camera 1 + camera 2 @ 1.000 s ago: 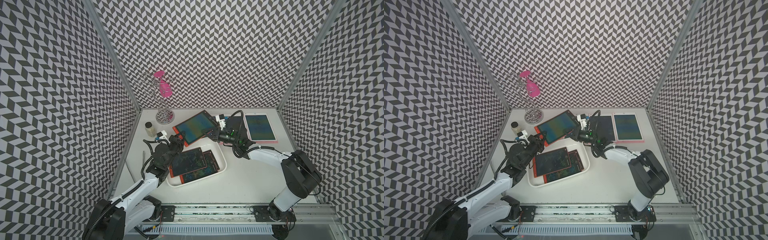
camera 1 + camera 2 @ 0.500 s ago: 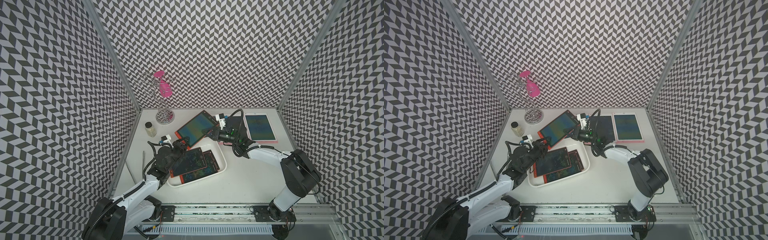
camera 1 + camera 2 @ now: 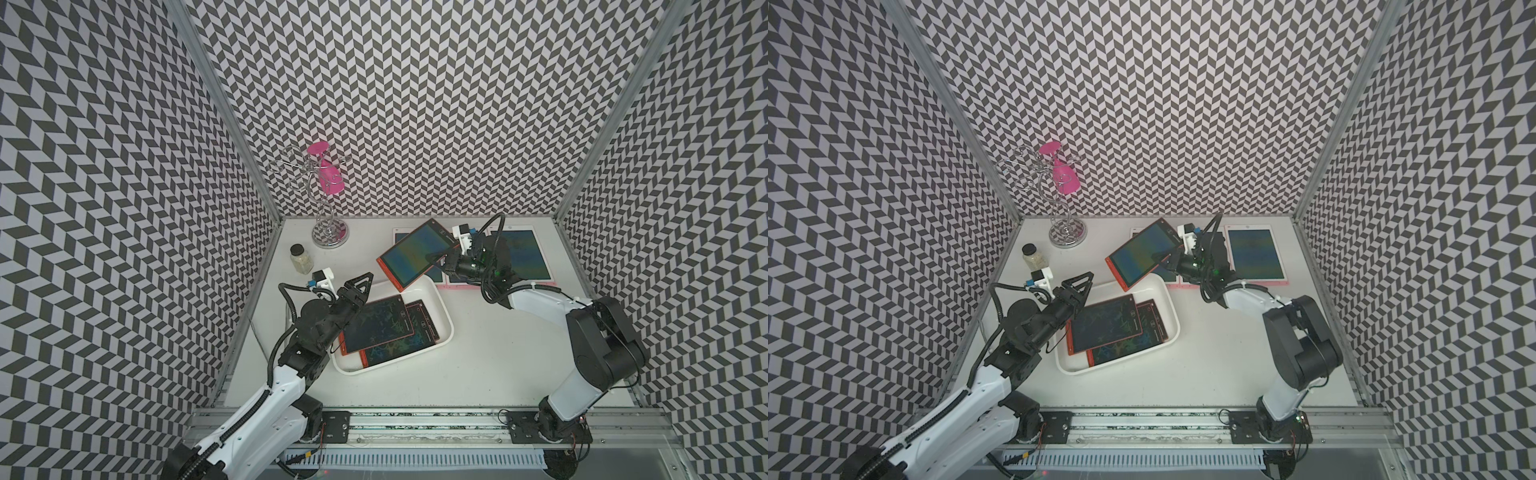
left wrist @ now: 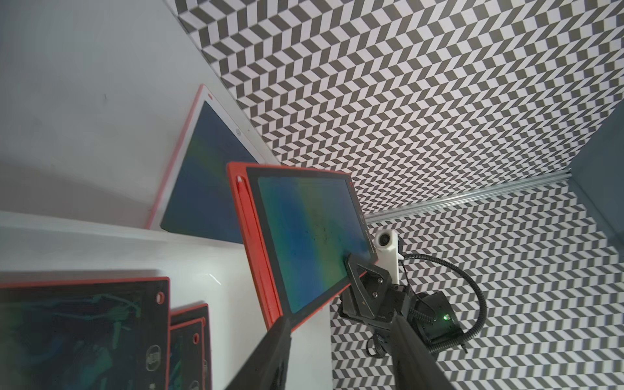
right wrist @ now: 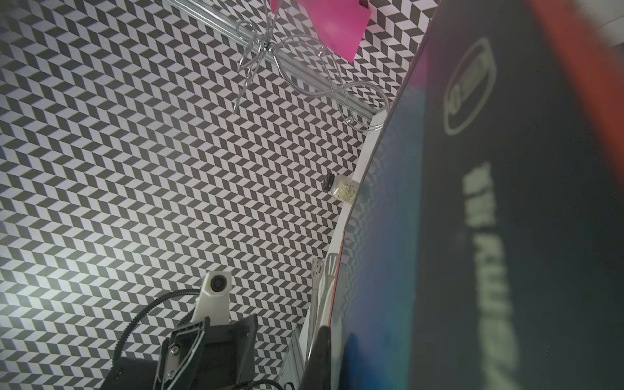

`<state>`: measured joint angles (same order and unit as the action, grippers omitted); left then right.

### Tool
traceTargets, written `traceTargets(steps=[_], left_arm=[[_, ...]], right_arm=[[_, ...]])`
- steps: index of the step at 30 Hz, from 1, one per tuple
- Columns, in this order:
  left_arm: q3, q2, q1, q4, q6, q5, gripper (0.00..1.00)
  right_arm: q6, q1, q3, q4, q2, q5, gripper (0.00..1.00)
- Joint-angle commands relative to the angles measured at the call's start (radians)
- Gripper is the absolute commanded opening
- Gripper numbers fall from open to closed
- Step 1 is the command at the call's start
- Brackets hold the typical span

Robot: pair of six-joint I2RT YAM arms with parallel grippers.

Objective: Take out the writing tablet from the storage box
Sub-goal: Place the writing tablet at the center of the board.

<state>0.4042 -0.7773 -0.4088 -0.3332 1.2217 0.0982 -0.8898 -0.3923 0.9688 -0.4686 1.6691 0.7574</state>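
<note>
- The right gripper (image 3: 446, 259) is clamped on one short edge of the red-framed writing tablet with the dark blue-green screen (image 3: 415, 253). The tablet hangs tilted in the air, out of the shallow white plastic storage box (image 3: 349, 368). Its low corner is above the box's far rim.
- The left gripper (image 3: 359, 289) hovers over the box's far-left corner with its jaws spread and nothing between them.
- Two more red-framed tablets (image 3: 376, 324) lie stacked askew in the box, untouched.
- I judge the step in hand to be carrying the lifted tablet away and setting it down.
- The grip is at one end only, so I expect the long panel to act as a lever. I'd move slowly and level it out before travelling.
- I'd raise the low corner clear of the rim first, then swing towards bare table.
- I'd avoid setting it on the three white-framed tablets (image 3: 525, 253) at the back right, one of which lies partly beneath it.
- I'd lower it until it rests flat before opening, and keep the left arm parked out of the way.
- Compared with a second ago, the left claw was shut at the tablet's corner and has since let go and drawn back towards the box.
- The right claw has finished closing, and the tablet has shifted a little to the right.
</note>
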Motion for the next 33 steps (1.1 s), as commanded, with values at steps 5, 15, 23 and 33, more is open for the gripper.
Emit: traceTargets(steps=[5, 15, 23, 33], left_arm=[[0.126, -0.054, 0.145, 0.089, -0.289, 0.136, 0.59], [0.312, -0.461, 0.187, -0.096, -0.509, 0.621, 0.65], [0.359, -0.597, 0.188, -0.065, -0.622, 0.782, 0.64], [0.352, -0.698, 0.191, -0.111, -0.628, 0.832, 0.64]], right_arm=[[0.19, 0.057, 0.021, 0.166, -0.101, 0.176, 0.0], [0.354, 0.096, 0.005, 0.36, -0.15, 0.316, 0.0], [0.413, 0.119, 0.017, 0.434, -0.182, 0.34, 0.01], [0.425, 0.122, 0.026, 0.453, -0.18, 0.371, 0.03]])
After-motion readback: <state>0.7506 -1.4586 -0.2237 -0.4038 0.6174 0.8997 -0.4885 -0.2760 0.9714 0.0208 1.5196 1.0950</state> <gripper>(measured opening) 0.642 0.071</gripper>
